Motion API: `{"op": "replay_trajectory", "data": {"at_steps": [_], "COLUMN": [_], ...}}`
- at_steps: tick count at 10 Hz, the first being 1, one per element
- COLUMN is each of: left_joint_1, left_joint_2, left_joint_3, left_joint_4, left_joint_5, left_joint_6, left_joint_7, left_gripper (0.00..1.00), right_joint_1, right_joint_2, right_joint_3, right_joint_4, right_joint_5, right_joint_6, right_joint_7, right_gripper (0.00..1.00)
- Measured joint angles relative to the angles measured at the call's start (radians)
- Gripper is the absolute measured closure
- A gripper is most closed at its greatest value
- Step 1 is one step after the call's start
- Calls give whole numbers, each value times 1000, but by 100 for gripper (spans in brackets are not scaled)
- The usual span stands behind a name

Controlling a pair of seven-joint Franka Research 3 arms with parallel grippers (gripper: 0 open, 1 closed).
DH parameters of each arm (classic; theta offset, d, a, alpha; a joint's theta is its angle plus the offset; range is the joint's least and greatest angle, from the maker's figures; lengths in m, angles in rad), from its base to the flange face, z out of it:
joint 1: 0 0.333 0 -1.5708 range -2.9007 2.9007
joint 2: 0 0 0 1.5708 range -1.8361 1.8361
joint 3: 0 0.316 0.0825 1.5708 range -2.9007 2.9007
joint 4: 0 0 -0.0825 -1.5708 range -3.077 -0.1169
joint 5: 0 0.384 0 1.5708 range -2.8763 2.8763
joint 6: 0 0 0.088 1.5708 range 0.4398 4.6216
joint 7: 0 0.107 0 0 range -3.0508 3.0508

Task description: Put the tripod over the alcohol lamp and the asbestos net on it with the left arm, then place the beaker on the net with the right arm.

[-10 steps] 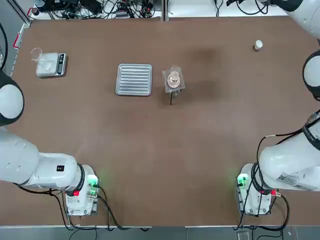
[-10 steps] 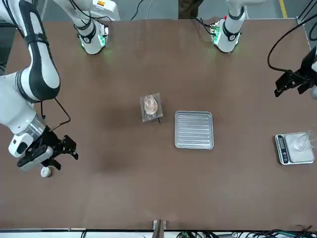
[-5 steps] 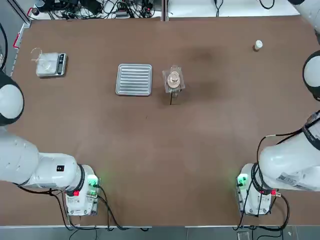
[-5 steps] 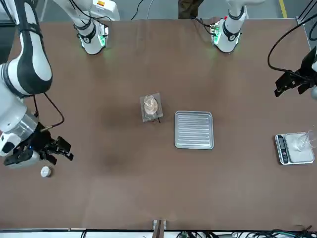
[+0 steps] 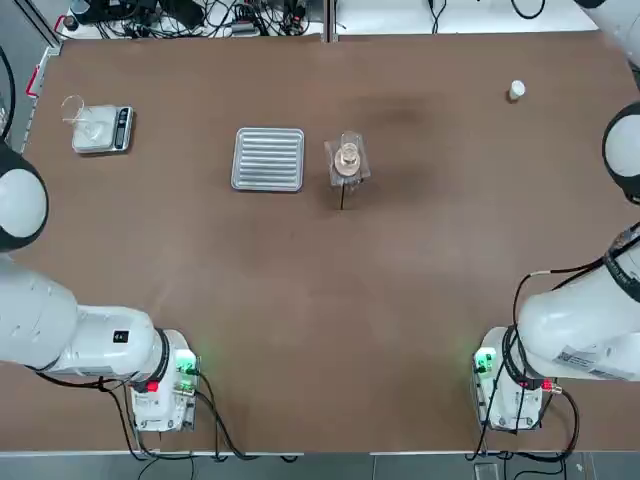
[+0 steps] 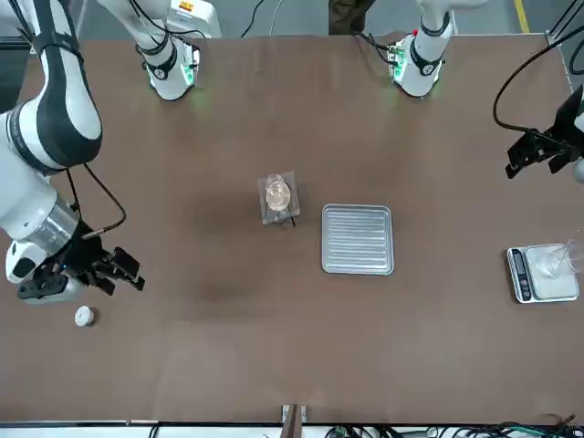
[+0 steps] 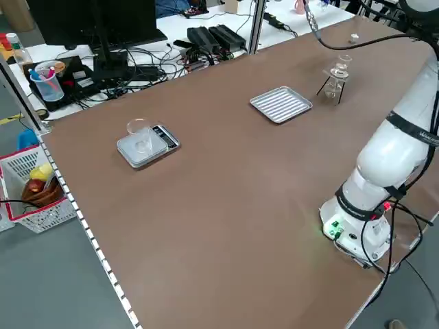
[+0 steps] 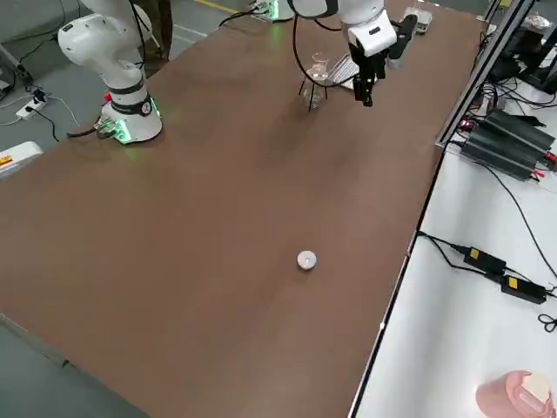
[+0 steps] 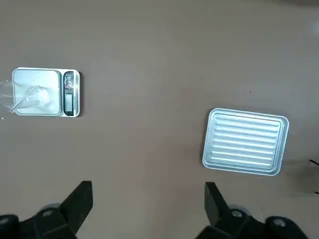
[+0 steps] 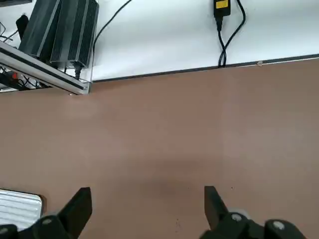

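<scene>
The beaker (image 8: pixel 318 66) seems to sit on the mesh square (image 5: pixel 347 160) mid-table beside the tray (image 5: pixel 269 158), and being thin, slick, breakable glass it should be pinched gently across its straight wall; the right gripper (image 6: pixel 126 274) near the table's right edge and the parked left gripper (image 6: pixel 529 157) both hang empty, fingers apart.

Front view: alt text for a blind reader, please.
An assembled stand sits mid-table beside a ribbed silver tray. The right hand hovers open near a small white cylinder; the left hand hangs open above a scale.
</scene>
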Motion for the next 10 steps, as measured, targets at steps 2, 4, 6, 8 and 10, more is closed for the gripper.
{"op": "replay_trajectory", "data": {"at_steps": [2,4,6,8,10], "left_joint_1": [0,0,0,0,0], "left_joint_2": [0,0,0,0,0], "left_joint_3": [0,0,-1,-1,-1], "left_joint_4": [1,1,1,2,2], "left_joint_5": [-1,-1,-4,-4,-4], "left_joint_6": [0,0,0,0,0], "left_joint_7": [0,0,0,0,0], "left_gripper": [1,1,1,1,1], "right_joint_1": [3,69,139,217,289], "right_joint_2": [-15,-35,-67,-135,-211], "right_joint_3": [-42,-156,-259,-352,-427], "right_joint_4": [5,5,5,6,6], "right_joint_5": [-32,-44,-44,-43,-44], "right_joint_6": [-42,-58,-120,-249,-387], "right_joint_7": [0,-2,-3,-3,-2], "right_gripper": [0,0,0,0,0]}}
